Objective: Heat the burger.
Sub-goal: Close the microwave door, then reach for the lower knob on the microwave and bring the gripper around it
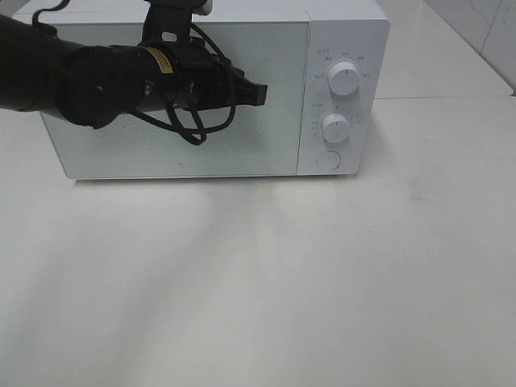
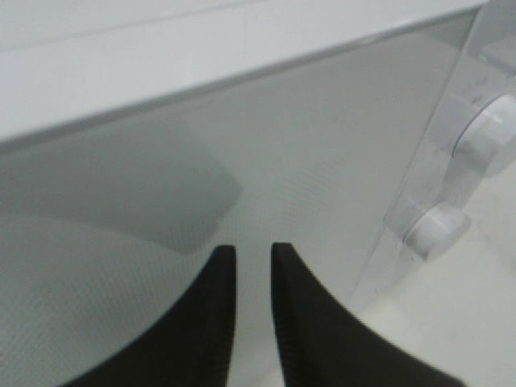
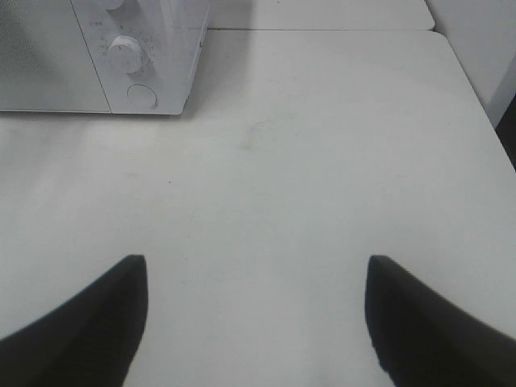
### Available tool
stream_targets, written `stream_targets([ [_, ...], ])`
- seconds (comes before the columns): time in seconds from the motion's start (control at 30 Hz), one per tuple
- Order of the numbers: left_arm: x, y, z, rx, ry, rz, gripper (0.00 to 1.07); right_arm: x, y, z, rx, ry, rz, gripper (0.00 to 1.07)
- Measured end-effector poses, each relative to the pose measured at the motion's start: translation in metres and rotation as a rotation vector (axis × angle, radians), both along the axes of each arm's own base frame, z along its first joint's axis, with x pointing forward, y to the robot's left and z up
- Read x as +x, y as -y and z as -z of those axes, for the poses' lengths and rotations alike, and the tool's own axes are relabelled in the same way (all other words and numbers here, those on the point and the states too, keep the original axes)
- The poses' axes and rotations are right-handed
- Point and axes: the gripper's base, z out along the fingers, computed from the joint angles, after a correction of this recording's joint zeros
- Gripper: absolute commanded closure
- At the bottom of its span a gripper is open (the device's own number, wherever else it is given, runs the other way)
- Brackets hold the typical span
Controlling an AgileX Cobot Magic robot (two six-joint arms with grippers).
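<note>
Barely parted and empty, the left pincer (image 2: 251,251) is facing the boxy white microwave's (image 1: 347,32) closed door (image 1: 242,137); pulling back from it is probably coming next. Right pincer (image 3: 256,274) is gaping, empty.

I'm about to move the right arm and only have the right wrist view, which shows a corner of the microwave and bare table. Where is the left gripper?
Observer: The left gripper hangs in front of the microwave door, over its upper half, tips pointing toward the control panel.
Operator: Is that door open?
Observer: No, it looks closed, lying flush with the control panel.
Operator: Is the left gripper holding anything?
Observer: No. Its fingers stand a slim gap apart with nothing between them.
</note>
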Motion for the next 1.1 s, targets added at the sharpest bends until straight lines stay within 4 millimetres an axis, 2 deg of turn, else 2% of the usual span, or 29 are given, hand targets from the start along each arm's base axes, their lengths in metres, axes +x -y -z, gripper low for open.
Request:
stream_targets([
  [0.03,-0.004,0.000,-0.002,0.016,-0.031,0.005,0.49,0.000,0.000,0.000,0.000,0.000,0.000,0.34],
  [0.07,-0.004,0.000,-0.002,0.016,-0.031,0.005,0.49,0.000,0.000,0.000,0.000,0.000,0.000,0.34],
  [0.1,-0.012,0.000,-0.006,0.047,-0.083,0.020,0.40,0.000,0.000,0.000,0.000,0.000,0.000,0.34],
  [0.13,-0.012,0.000,-0.006,0.047,-0.083,0.020,0.40,0.000,0.000,0.000,0.000,0.000,0.000,0.34],
  [0.17,-0.016,0.000,-0.008,0.064,-0.111,0.027,0.21,0.000,0.000,0.000,0.000,0.000,0.000,0.34],
  [0.2,-0.025,-0.001,-0.013,0.098,-0.163,0.043,0.10,0.000,0.000,0.000,0.000,0.000,0.000,0.34],
  [0.23,-0.025,-0.001,-0.013,0.098,-0.163,0.043,0.10,0.000,0.000,0.000,0.000,0.000,0.000,0.34],
  [0.3,-0.038,-0.006,-0.022,0.156,-0.249,0.062,0.07,0.000,0.000,0.000,0.000,0.000,0.000,0.34],
  [0.57,-0.064,-0.023,-0.042,0.253,-0.402,0.080,0.07,0.000,0.000,0.000,0.001,0.000,-0.001,0.34],
  [0.7,-0.072,-0.029,-0.047,0.289,-0.454,0.086,0.08,0.000,0.000,0.000,0.001,0.000,-0.001,0.34],
  [0.87,-0.091,-0.042,-0.050,0.401,-0.608,0.102,0.08,0.000,0.000,0.000,0.001,0.000,-0.001,0.34],
  [1.07,-0.096,-0.056,-0.049,0.458,-0.714,0.085,0.08,0.000,0.000,0.000,0.001,0.000,-0.001,0.34],
  [1.1,-0.094,-0.067,-0.051,0.456,-0.748,0.056,0.08,0.000,0.000,0.000,0.001,0.000,-0.001,0.34],
])
